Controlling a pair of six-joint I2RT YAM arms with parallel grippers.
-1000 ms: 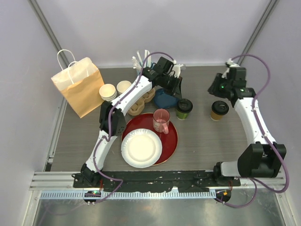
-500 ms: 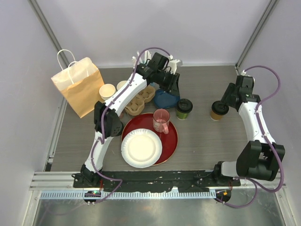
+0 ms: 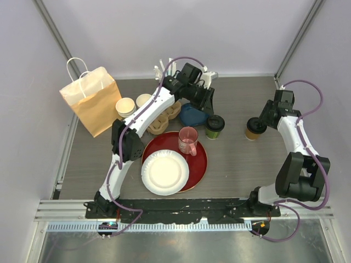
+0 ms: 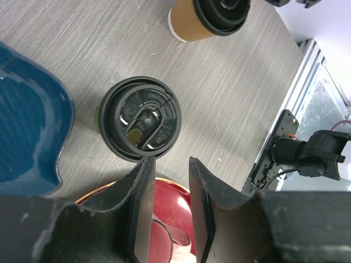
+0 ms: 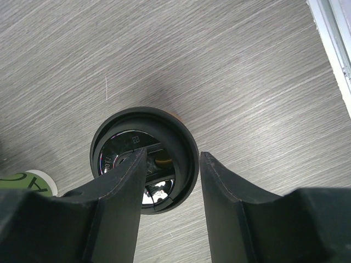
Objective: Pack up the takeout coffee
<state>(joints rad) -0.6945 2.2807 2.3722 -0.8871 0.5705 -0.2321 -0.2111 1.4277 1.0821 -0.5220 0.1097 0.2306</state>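
The green-sided cup with a black lid (image 3: 214, 126) stands right of the red plate; in the left wrist view its lid (image 4: 141, 118) lies just beyond my fingertips. The kraft-brown cup with a black lid (image 3: 255, 128) stands further right and shows in the left wrist view (image 4: 211, 19). My left gripper (image 3: 207, 107) (image 4: 167, 164) is open and empty, hovering just behind the green cup. My right gripper (image 3: 267, 115) (image 5: 173, 156) is open and empty above the brown cup's lid (image 5: 143, 159), one finger over the lid, the other past its rim.
A brown paper bag (image 3: 90, 101) stands at the back left. Lidless stacked cups (image 3: 126, 107) and a cardboard cup carrier (image 3: 164, 118) sit beside it. A blue dish (image 3: 192, 116), a pink mug (image 3: 187, 141), a red plate (image 3: 200, 161) and a white paper plate (image 3: 164, 172) fill the middle.
My right gripper swung from behind the brown cup round to its right side and now sits close over it. My left gripper shifted slightly near the green cup.
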